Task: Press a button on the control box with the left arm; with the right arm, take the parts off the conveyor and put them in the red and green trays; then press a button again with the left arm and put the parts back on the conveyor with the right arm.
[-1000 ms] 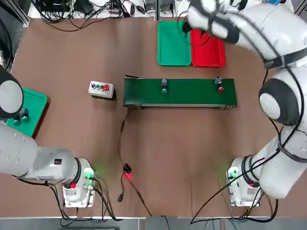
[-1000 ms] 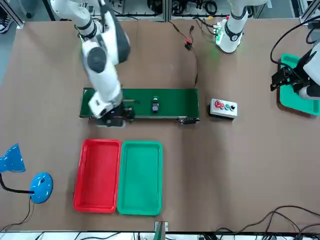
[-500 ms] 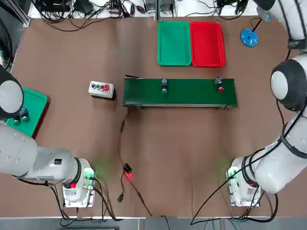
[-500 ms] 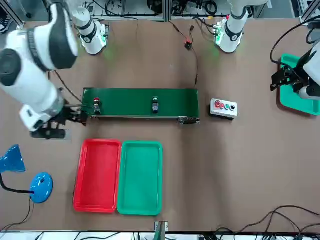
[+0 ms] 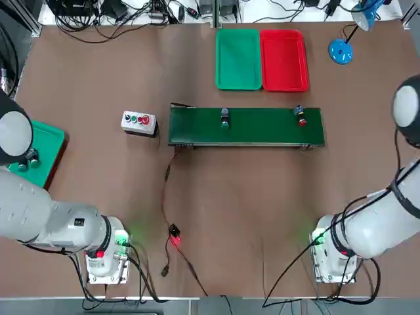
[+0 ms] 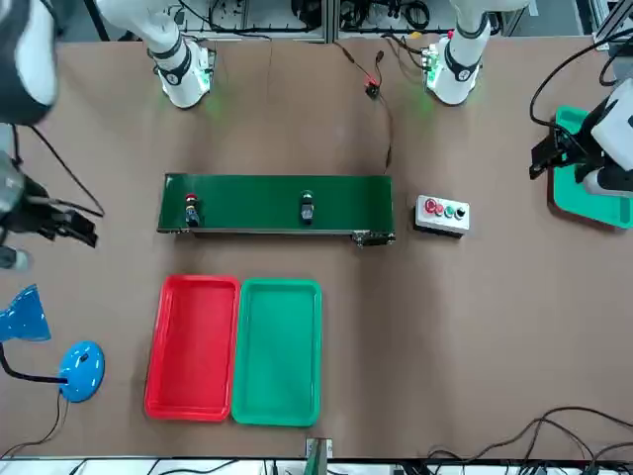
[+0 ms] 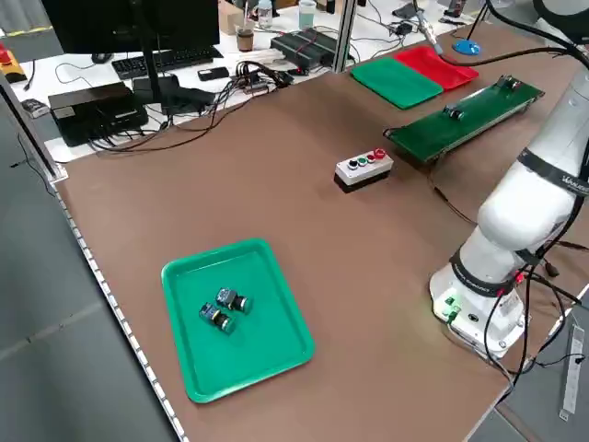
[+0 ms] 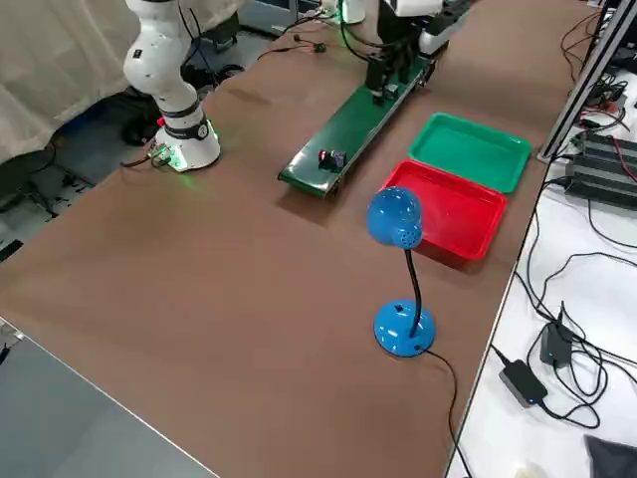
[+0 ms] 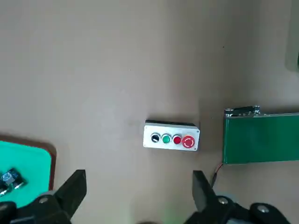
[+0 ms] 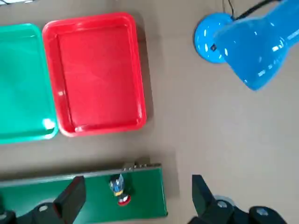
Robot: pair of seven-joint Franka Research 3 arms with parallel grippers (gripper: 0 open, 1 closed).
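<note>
Since a second ago the right arm has swung away from the trays and conveyor, out past the right end of the belt; its right end effector point(image 6: 61, 226) now hangs over bare surface point(image 5: 262, 197) beside that end, jaws spread wide and holding nothing.

From the overhead camera, left to right: a green tray with two small parts point(image 5: 29, 159) sits at the far left edge, partly under the left arm. The left end effector point(image 6: 560, 150) hovers there — fingers wide apart, empty, well apart from the control box point(image 5: 138, 122), which lies just left of the conveyor point(image 5: 246, 126). A black cable point(image 5: 167, 190) trails from the belt's left end toward the robot, ending near a small red-lit plug point(image 5: 174, 237).

On the belt, a green-capped part point(image 5: 224, 119) stands near the middle and a red-capped part point(image 5: 301, 117) near the right end. Beyond the belt lie the green tray point(image 5: 238, 59) and the red tray point(image 5: 283, 60), touching side by side, both with nothing in them. A blue desk lamp point(image 5: 343, 46) stands to the right of the red tray, near the corner.
</note>
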